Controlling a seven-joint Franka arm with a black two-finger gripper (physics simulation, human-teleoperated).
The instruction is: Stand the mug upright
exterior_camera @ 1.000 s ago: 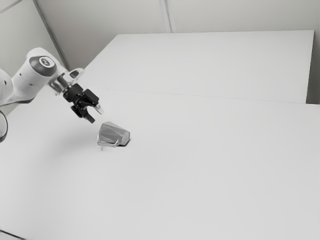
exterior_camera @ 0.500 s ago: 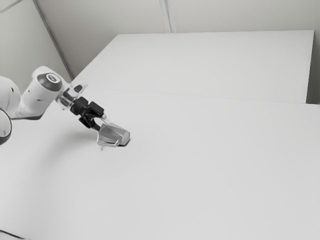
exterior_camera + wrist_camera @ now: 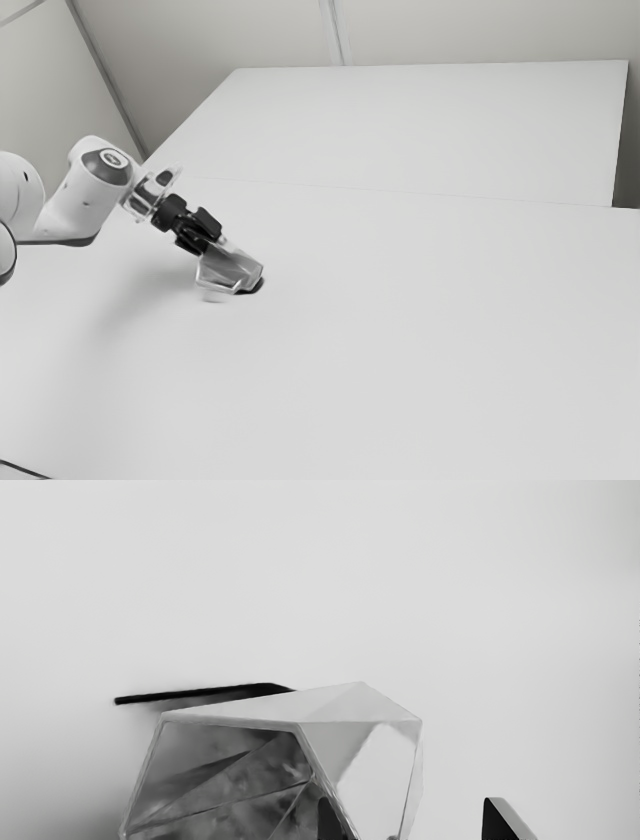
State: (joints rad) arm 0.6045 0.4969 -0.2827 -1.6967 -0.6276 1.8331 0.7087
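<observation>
My gripper is at the mug's open end in the exterior view, reaching down from the upper left. The faceted silver-grey mug lies on its side, its base toward the exterior view's right and its handle toward the front. Within the wrist view, the gripper has its fingers wide apart. One finger is at the dark mouth of the mug, the other outside its wall with a gap between. The mug's wall stands between them, not pinched. Its lower part is cut off there.
The mug rests on a broad white table. Behind it is another white surface, with pale walls beyond. A dark cable crosses the near left corner of the exterior view.
My hand has come down and toward the exterior view's right, reaching the mug's mouth. The mug has shifted slightly the same way, still on its side.
</observation>
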